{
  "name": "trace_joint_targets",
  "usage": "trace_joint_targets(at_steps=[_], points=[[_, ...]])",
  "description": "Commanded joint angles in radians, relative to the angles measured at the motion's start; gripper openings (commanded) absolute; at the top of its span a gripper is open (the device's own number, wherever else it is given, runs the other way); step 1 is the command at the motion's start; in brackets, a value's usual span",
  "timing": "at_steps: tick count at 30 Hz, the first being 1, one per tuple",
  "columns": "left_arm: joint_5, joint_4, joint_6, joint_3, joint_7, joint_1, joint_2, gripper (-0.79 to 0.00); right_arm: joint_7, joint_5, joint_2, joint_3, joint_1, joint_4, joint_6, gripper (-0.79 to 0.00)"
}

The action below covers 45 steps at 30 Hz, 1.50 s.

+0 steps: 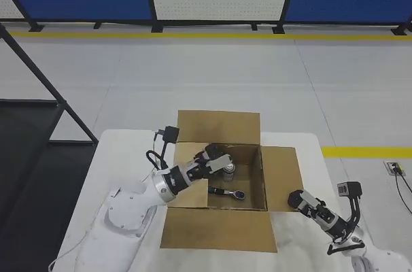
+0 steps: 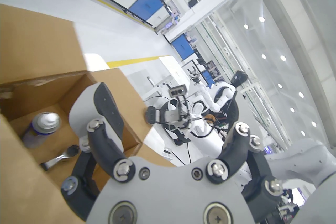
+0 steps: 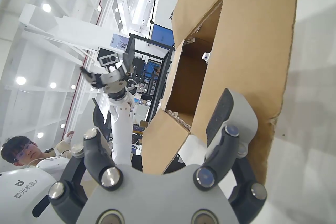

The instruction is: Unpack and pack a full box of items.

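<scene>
An open cardboard box (image 1: 219,126) stands mid-table with all its flaps spread out. Inside it a silver-capped spray can (image 1: 228,167) stands upright, and a ratchet wrench (image 1: 226,192) lies on the floor of the box. My left gripper (image 1: 214,158) hovers over the box's left side, just beside the can, open with nothing between its fingers. In the left wrist view the can (image 2: 43,125) and wrench (image 2: 61,156) lie off to one side of the finger (image 2: 107,107). My right gripper (image 1: 299,200) is open and empty at the outer corner of the right flap (image 3: 249,51).
The white table (image 1: 124,156) has bare room left and right of the box. A black metal frame (image 1: 29,129) stands off the table's left side. The near flap (image 1: 216,231) lies flat toward the table's front edge.
</scene>
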Motion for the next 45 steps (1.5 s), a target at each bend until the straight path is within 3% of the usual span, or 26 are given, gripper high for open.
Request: trace_joint_targets(at_steps=[1,15,20,25,34,41,45], points=[[0.0,0.115,0.0,0.0,0.0,-0.057,0.0,0.0,0.0,0.0,0.0,0.0,0.0,0.0,0.0,0.0],[0.0,0.115,0.0,0.0,0.0,-0.057,0.0,0.0,0.0,0.0,0.0,0.0,0.0,0.0,0.0,0.0],[0.008,0.073,-0.006,-0.012,0.067,-0.03,0.001,0.0,-0.049,-0.02,-0.005,-0.028,0.011,-0.018,0.027,0.0],[-0.024,0.018,-0.041,-0.061,0.156,0.041,0.006,0.0,-0.087,-0.038,-0.01,-0.057,0.04,-0.002,0.037,0.0],[-0.119,-0.092,-0.132,-0.18,0.282,0.236,0.019,0.0,-0.154,-0.035,-0.021,-0.101,0.121,0.073,0.077,0.0],[-0.149,-0.149,-0.214,-0.232,0.357,0.342,0.023,0.0,-0.154,-0.021,-0.024,-0.109,0.151,0.117,0.094,0.0],[-0.151,-0.15,-0.221,-0.229,0.355,0.361,0.023,0.0,-0.132,-0.025,-0.024,-0.118,0.163,0.142,0.117,0.0]])
